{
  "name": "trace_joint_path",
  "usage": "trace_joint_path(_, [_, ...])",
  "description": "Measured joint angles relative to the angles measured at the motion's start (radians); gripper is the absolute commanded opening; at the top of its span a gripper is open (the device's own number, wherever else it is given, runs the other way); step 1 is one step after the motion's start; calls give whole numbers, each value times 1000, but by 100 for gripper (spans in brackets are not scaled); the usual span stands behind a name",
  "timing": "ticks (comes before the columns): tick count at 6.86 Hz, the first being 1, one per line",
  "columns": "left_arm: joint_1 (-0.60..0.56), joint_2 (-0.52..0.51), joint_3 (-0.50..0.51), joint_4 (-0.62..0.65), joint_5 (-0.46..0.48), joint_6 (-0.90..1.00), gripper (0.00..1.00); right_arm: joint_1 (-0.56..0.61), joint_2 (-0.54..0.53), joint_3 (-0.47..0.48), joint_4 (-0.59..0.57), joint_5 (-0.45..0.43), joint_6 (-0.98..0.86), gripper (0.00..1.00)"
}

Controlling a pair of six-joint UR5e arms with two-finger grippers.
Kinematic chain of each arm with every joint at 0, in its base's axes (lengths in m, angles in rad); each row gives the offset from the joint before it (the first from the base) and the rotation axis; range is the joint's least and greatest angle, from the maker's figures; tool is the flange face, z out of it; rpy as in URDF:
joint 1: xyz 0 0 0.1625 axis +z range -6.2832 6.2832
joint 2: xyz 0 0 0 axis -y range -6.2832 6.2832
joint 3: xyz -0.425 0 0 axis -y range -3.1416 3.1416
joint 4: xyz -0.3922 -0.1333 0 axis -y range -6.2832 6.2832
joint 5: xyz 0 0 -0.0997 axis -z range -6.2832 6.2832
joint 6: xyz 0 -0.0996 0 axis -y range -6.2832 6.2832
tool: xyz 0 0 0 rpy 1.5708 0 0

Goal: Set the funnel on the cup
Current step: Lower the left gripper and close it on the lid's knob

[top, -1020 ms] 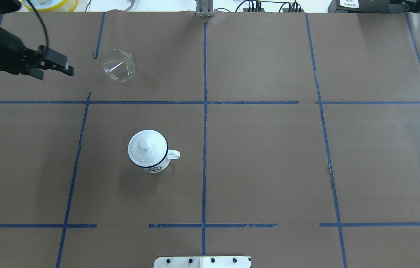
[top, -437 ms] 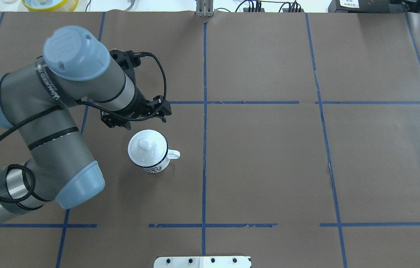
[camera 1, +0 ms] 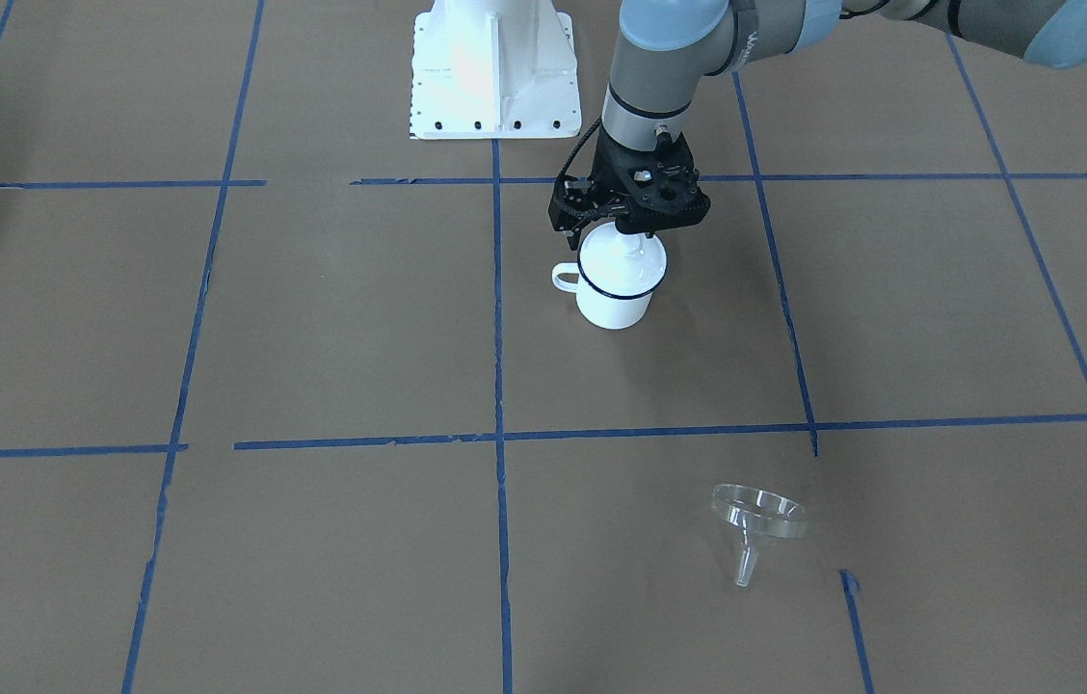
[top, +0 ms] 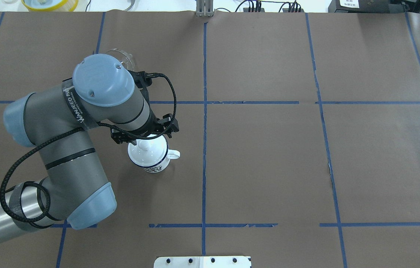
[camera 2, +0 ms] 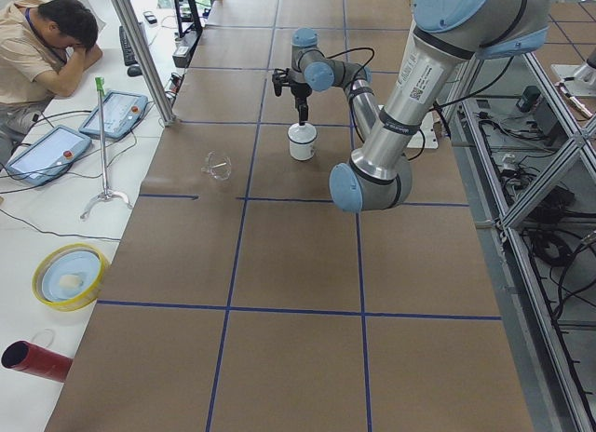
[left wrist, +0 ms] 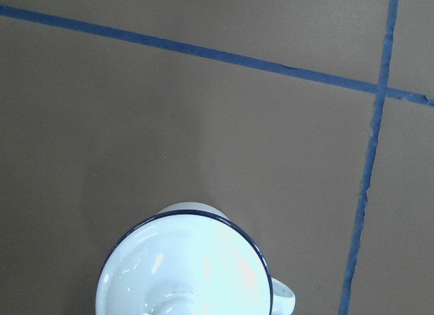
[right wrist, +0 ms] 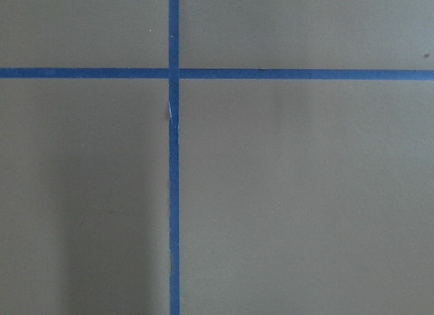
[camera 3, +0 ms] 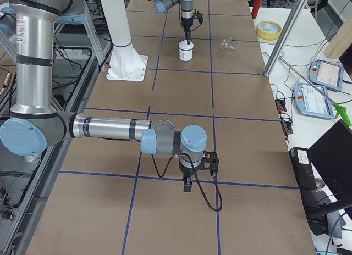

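The cup (camera 1: 613,301) is a white enamel mug with a dark blue rim, standing upright left of the table's centre (top: 155,164). A round white knobbed lid (left wrist: 190,267) sits on it. My left gripper (camera 1: 623,236) hangs straight down over the lid with its fingers apart on either side of the knob; it looks open and holds nothing. The clear funnel (camera 1: 757,518) lies tilted on the paper, far from the cup. In the overhead view the funnel (top: 122,54) is mostly hidden behind my left arm. My right gripper (camera 3: 187,188) hangs over bare paper far from both; I cannot tell whether it is open or closed.
Brown paper with blue tape lines covers the table (top: 269,149). The white robot base (camera 1: 490,77) stands at the near edge. An operator (camera 2: 47,41) sits past the far side, by tablets, a yellow-rimmed dish (camera 2: 70,274) and a red tube (camera 2: 33,357).
My left arm has swung in from the far left and moved over the cup, now covering most of the funnel in the overhead view. The cup, lid and funnel have not moved.
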Motion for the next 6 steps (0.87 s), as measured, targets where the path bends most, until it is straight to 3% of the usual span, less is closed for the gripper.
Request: trace_joint_path(6, [5, 27, -1, -1, 18, -1, 100, 0, 0, 0, 0, 0, 0, 100])
